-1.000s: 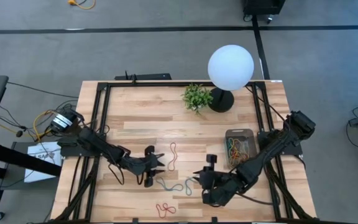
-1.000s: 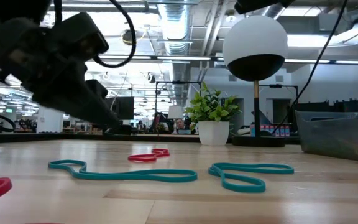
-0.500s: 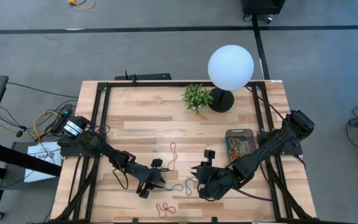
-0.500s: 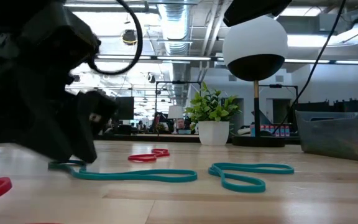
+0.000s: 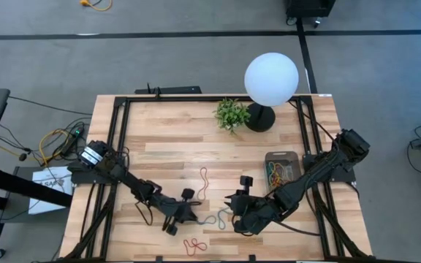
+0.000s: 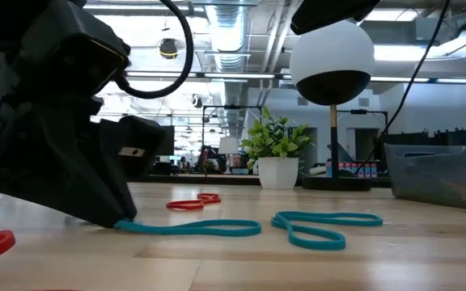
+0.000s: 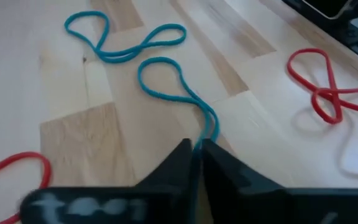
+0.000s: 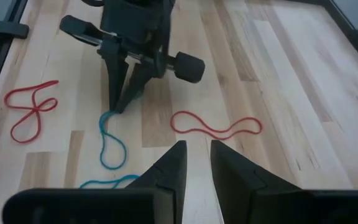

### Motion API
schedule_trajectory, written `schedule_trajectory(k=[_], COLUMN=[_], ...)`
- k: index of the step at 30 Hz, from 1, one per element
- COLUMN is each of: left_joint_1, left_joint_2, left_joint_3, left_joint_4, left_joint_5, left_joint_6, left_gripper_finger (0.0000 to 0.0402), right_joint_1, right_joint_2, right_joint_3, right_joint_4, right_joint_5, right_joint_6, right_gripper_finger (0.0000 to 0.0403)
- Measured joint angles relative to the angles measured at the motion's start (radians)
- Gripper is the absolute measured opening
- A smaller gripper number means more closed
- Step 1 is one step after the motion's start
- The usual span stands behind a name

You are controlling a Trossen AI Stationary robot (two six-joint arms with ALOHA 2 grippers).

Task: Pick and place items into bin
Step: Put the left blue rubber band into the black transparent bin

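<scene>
Several rubber-band items lie on the wooden table: a long teal band [image 7: 166, 81], a second teal band [image 7: 126, 43], and red bands [image 5: 203, 183] [image 5: 194, 246]. My left gripper [image 5: 188, 213] is down at the table on the long teal band's end, shut on it. My right gripper [image 5: 234, 208] hovers to the right of it, open, with nothing between its fingers [image 8: 197, 158]. The dark bin [image 5: 282, 172], with coloured bands inside, stands at the right. My left gripper pinches the long teal band's near end [image 7: 207, 132] between its two fingertips. The fingers slant down from the table's left side, roughly along the band. The rest of the band [image 6: 192, 228] lies slack on the table.
A small potted plant [image 5: 231, 113] and a lamp with a white globe [image 5: 270, 80] stand at the far side. Another red band [image 8: 216, 126] lies ahead of my right gripper. Bare wood stretches across the table's far left.
My left gripper has come down and toward the table's near edge onto the long teal band's end, rolling its wrist on the way, and has shut on that end. The band has stayed on the table.
</scene>
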Motion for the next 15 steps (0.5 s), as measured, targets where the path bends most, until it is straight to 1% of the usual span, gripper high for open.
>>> schedule_trajectory(k=[1, 5, 7, 10, 12, 15], left_joint_1=[-0.003, -0.012, -0.013, -0.009, -0.009, -0.01], left_joint_2=[-0.002, -0.038, -0.077, -0.151, -0.214, -0.294], left_joint_3=[0.0, 0.002, -0.003, -0.005, -0.002, -0.003], left_joint_4=[0.0, -0.028, -0.059, -0.118, -0.171, -0.275], left_joint_5=[-0.005, -0.062, -0.109, -0.15, -0.207, -0.334], left_joint_6=[0.003, 0.003, 0.011, 0.037, 0.05, 0.052], left_gripper_finger=[0.001, 0.0004, 0.0002, 0.0001, 0.0, 0.0], right_joint_1=[-0.002, -0.009, -0.015, -0.031, -0.051, -0.086], right_joint_2=[0.0, 0.0, 0.005, 0.028, 0.052, 0.093], right_joint_3=[0.0, 0.0, 0.0, -0.001, -0.001, -0.003], right_joint_4=[0.0, 0.006, 0.011, 0.014, 0.037, 0.089], right_joint_5=[0.0, 0.0, 0.001, -0.001, -0.016, -0.069], right_joint_6=[0.0, 0.0, 0.0, -0.007, -0.052, -0.168], right_gripper_finger=[0.0067, 0.0067, 0.0067, 0.0067, 0.0067, 0.0067])
